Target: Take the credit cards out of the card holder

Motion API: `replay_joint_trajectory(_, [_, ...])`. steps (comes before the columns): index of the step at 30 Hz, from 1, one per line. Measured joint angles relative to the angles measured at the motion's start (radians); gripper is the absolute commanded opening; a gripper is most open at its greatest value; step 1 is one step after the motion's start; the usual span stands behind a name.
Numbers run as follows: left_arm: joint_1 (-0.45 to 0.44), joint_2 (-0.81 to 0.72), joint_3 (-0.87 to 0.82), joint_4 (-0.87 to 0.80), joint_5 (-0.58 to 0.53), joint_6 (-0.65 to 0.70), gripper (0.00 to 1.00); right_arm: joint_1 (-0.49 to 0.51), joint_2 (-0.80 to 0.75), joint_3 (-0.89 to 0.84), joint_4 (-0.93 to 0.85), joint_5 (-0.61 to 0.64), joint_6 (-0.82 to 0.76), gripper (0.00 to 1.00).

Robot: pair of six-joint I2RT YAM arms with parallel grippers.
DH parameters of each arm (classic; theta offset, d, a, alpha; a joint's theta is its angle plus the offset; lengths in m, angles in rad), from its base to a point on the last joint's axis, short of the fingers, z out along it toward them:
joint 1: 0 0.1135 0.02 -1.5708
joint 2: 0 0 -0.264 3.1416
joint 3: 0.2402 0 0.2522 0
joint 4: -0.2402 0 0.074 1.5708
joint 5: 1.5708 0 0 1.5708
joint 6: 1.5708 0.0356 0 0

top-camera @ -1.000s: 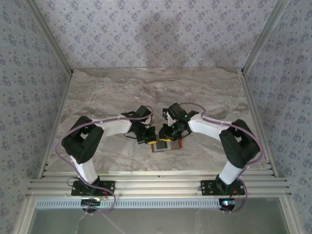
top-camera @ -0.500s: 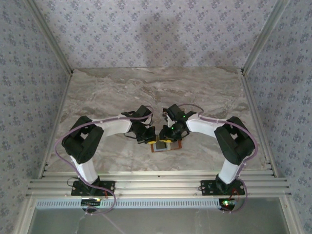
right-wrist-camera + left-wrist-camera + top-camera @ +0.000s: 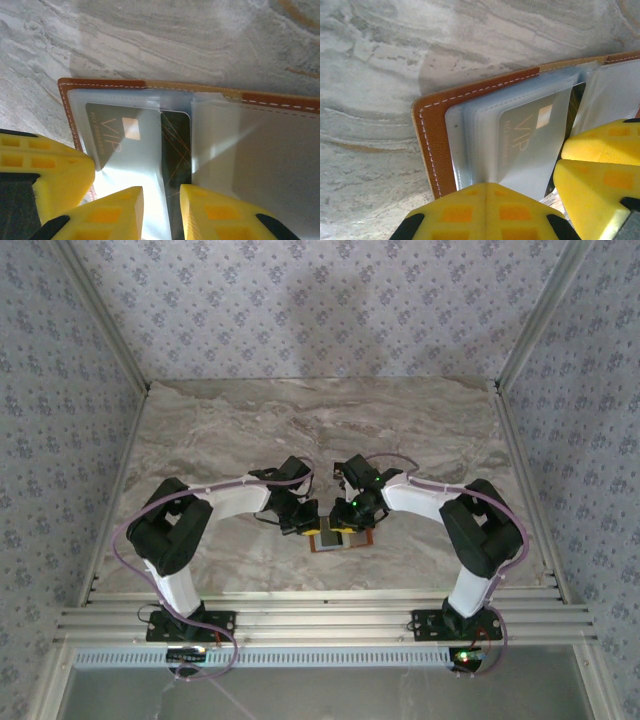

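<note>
- The card holder (image 3: 340, 539) lies open and flat on the worktop (image 3: 230, 430), close to the middle of its near edge. Both arms bend in over it from either side.
- The left gripper (image 3: 485, 195) has its two yellow fingers brought together, tip against tip. It is down on the end of the holder that faces the worktop's left edge, where the clear sleeves (image 3: 470, 125) run under it. To my eye it is there to pin the holder so it won't slide or lift. Whether it nips a sleeve edge or only presses, I can't tell.
- The right gripper (image 3: 161, 202) stands parted, one finger on each side of the dark card (image 3: 176, 145) at the holder's fold. It looks lined up for a pinch, but it is not closed on anything.
- The silver card (image 3: 120, 135), marked VIP, sits inside a sleeve just beside the dark one.
- I see a dark card lying loose on the marble just behind the right gripper, so I'd judge at least one has been taken out already.
- What stands in the way is mostly the crowding — the two grippers are nearly touching over a small target.
- The sleeves are glossy and look floppy, so a pinch on the dark card could catch plastic with it.
- Otherwise, around them are only the wallpapered walls (image 3: 320, 300) and the metal rail (image 3: 320, 605) along the near edge.
</note>
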State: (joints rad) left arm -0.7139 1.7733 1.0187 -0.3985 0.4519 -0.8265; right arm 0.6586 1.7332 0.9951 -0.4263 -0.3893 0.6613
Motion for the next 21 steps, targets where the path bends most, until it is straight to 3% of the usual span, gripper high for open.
replay_joint_trajectory(11, [0.000, 0.002, 0.019, -0.046, -0.035, 0.023, 0.04, -0.020, -0.038, -0.003, -0.013, 0.002, 0.001, 0.28])
replay_joint_trajectory(21, [0.000, 0.002, 0.021, -0.053, -0.045, 0.034, 0.04, -0.039, -0.031, -0.050, 0.056, -0.079, 0.006, 0.26])
